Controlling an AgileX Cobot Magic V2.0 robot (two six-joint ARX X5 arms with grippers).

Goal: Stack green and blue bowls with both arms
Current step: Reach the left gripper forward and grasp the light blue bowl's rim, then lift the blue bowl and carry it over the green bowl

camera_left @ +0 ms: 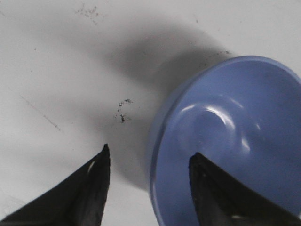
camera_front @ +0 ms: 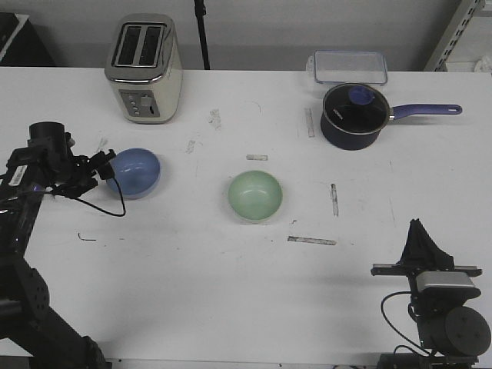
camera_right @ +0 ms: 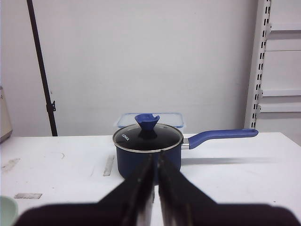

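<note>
The blue bowl point(camera_front: 135, 172) sits at the left of the table and looks tilted. My left gripper point(camera_front: 104, 165) is open at its left edge. In the left wrist view the left gripper point(camera_left: 148, 153) straddles the rim of the blue bowl point(camera_left: 235, 132), one finger inside and one outside, with neither seen pressing on it. The green bowl point(camera_front: 255, 194) stands upright and empty at the table's middle; a sliver of it shows in the right wrist view point(camera_right: 5, 209). My right gripper point(camera_front: 417, 227) is shut and empty at the front right, and its shut tips show in the right wrist view point(camera_right: 155, 156).
A cream toaster point(camera_front: 144, 68) stands at the back left. A dark navy saucepan point(camera_front: 353, 115) with a glass lid and purple handle is at the back right, with a clear lidded box point(camera_front: 347, 66) behind it. Tape marks dot the white table point(camera_front: 231, 277).
</note>
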